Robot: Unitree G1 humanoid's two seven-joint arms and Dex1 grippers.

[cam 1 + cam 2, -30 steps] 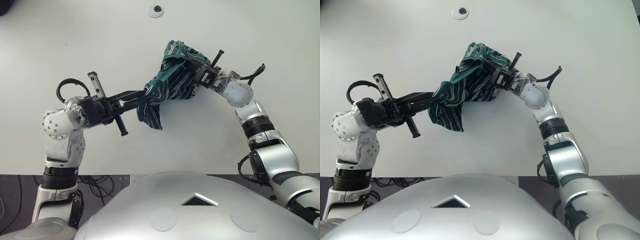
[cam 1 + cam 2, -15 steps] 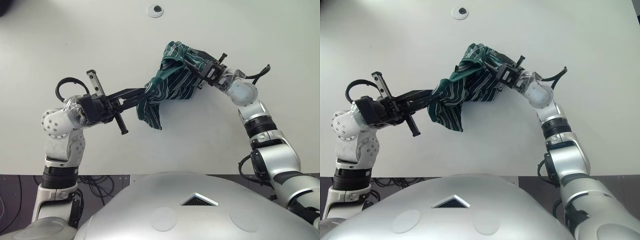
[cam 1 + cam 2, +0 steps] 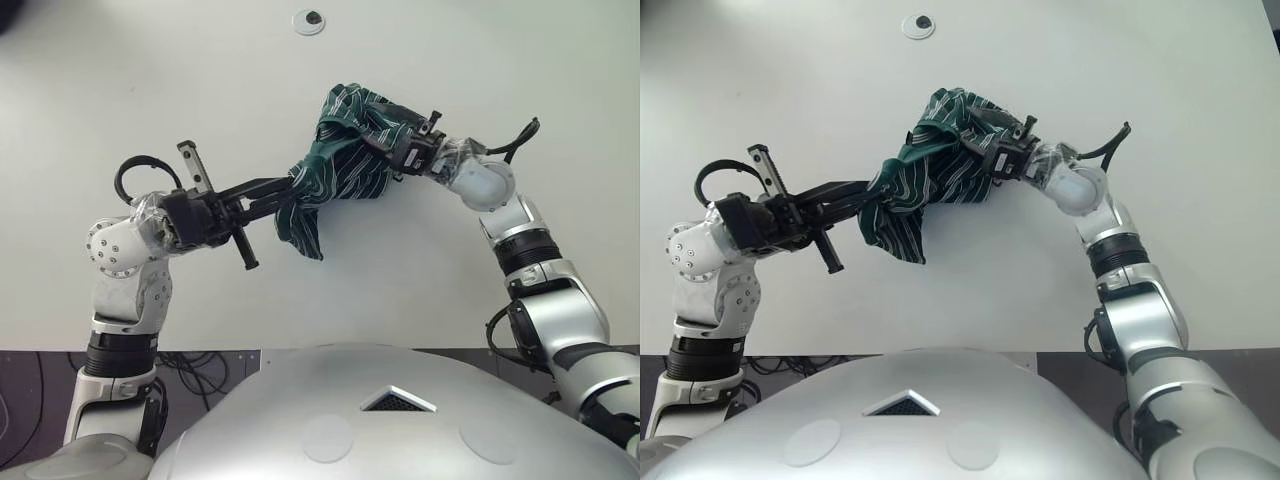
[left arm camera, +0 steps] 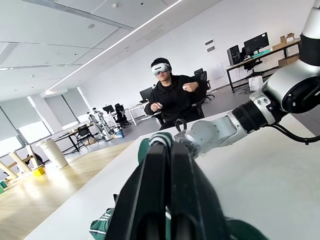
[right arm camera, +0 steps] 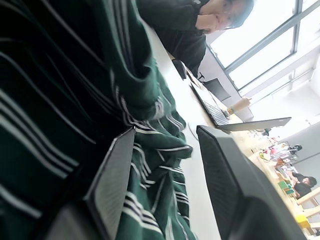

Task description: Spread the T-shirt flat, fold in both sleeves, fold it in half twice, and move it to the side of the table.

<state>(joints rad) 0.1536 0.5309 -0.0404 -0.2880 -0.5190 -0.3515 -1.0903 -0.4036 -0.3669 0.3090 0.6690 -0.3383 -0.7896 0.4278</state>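
Note:
A dark green T-shirt point(image 3: 345, 160) with thin white stripes hangs bunched up over the white table point(image 3: 520, 70), one corner drooping down point(image 3: 305, 235). My left gripper point(image 3: 291, 190) is shut on the shirt's left end; in the left wrist view its closed fingers point(image 4: 167, 170) pinch green cloth point(image 4: 102, 225). My right gripper point(image 3: 386, 142) is pushed into the shirt's right side. Its fingers point(image 5: 117, 175) stand apart, with striped folds point(image 5: 60, 85) lying between and beyond them.
A small round white disc with a dark centre point(image 3: 309, 20) is set into the table at the far middle. Bare table surface lies on all sides of the shirt. The table's near edge point(image 3: 300, 347) runs just beyond my arms' bases.
My right gripper opened its fingers at the shirt's right side. The left arm and the hanging corner have barely moved.

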